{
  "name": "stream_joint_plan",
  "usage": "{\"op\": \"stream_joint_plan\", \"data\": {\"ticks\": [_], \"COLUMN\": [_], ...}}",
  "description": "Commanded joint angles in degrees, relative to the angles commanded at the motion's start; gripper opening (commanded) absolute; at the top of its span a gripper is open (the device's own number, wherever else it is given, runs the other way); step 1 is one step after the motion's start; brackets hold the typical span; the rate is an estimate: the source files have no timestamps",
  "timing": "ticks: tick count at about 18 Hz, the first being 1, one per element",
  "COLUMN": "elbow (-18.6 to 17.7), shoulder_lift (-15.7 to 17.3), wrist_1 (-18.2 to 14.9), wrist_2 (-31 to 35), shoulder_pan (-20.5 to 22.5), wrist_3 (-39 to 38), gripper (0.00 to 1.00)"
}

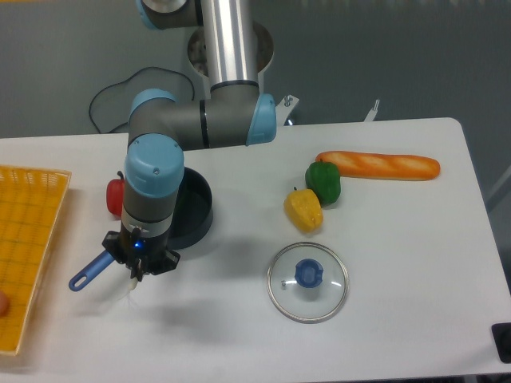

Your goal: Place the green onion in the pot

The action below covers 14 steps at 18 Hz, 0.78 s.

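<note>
The pot (196, 211) is a dark navy saucepan at the left middle of the table, partly covered by my arm. Its blue handle (88, 272) points toward the front left. My gripper (135, 274) points straight down just in front of the pot, beside the handle, with the wrist hiding most of the fingers. A small white end of the green onion (132, 285) pokes out below the fingertips, and the gripper looks shut on it. The green leaves are hidden under the wrist.
A red round fruit (116, 196) sits left of the pot. A yellow basket (24, 247) lies at the left edge. A glass lid with a blue knob (307, 281), a yellow pepper (303, 209), a green pepper (323, 182) and a baguette (379, 165) lie to the right.
</note>
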Motion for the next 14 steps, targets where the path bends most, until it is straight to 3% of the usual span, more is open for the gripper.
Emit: {"op": "stream_joint_plan", "data": {"ticks": [14], "elbow": [-1.6], "shoulder_lift": [1.0], "wrist_1": [0.6], "wrist_2": [-0.1], "shoulder_pan": [0.0], "wrist_3": [1.0], "gripper": [0.16]}}
